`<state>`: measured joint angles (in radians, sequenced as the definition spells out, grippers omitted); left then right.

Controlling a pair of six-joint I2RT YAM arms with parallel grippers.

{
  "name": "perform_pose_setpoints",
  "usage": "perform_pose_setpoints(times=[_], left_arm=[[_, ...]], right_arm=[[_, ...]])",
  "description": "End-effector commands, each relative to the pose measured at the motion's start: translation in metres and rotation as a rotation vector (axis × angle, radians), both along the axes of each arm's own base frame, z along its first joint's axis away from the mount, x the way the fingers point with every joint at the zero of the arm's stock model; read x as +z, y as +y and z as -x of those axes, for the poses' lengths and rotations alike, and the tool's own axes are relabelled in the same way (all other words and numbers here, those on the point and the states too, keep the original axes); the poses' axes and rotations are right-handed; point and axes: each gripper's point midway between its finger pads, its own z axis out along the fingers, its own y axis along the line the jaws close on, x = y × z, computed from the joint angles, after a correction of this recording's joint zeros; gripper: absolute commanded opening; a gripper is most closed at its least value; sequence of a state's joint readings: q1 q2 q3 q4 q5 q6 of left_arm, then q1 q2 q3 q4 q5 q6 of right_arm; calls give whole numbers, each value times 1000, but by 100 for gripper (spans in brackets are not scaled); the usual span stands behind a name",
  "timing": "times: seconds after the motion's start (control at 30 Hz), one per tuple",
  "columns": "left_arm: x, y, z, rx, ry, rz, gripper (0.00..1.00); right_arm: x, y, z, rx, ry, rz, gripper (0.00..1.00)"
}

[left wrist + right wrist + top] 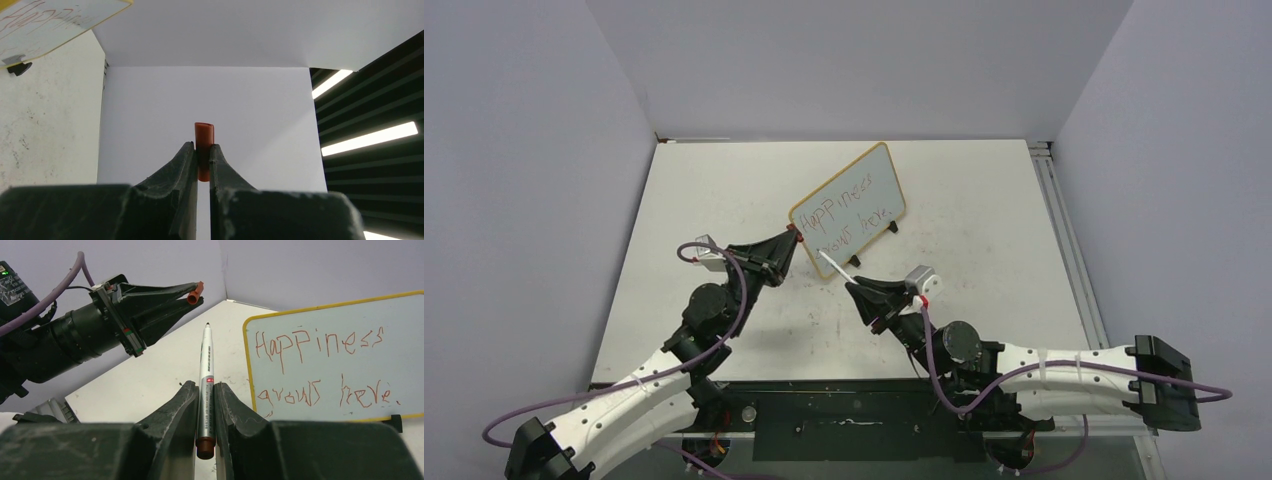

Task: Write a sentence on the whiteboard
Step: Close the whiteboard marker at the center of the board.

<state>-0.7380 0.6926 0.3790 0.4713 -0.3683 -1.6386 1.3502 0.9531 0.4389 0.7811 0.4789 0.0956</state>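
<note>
Firmly, the right gripper (205, 387) clamps an uncapped marker (206, 355), its tip clear of the whiteboard (320, 372). The left gripper (201, 148) pinches the red cap (204, 135). The sentence (280, 347), "Happiness grows here", fills the board, which stands propped on the table (984, 190).

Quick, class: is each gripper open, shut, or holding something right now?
Left gripper: shut on the red cap.
Right gripper: shut on the marker.
</note>
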Motion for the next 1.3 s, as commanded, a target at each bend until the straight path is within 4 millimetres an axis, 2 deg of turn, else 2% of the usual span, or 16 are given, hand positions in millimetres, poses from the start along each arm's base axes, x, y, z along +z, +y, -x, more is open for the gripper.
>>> perform_pose_setpoints(times=[0.0, 0.43, 1.27], left_arm=[[2, 7, -1, 26, -3, 17, 0], [-1, 2, -3, 9, 6, 36, 0], [2, -3, -3, -12, -2, 53, 0]], right_arm=[[41, 4, 0, -7, -34, -109, 5], [39, 16, -2, -3, -47, -89, 5], [35, 20, -6, -20, -44, -75, 5]])
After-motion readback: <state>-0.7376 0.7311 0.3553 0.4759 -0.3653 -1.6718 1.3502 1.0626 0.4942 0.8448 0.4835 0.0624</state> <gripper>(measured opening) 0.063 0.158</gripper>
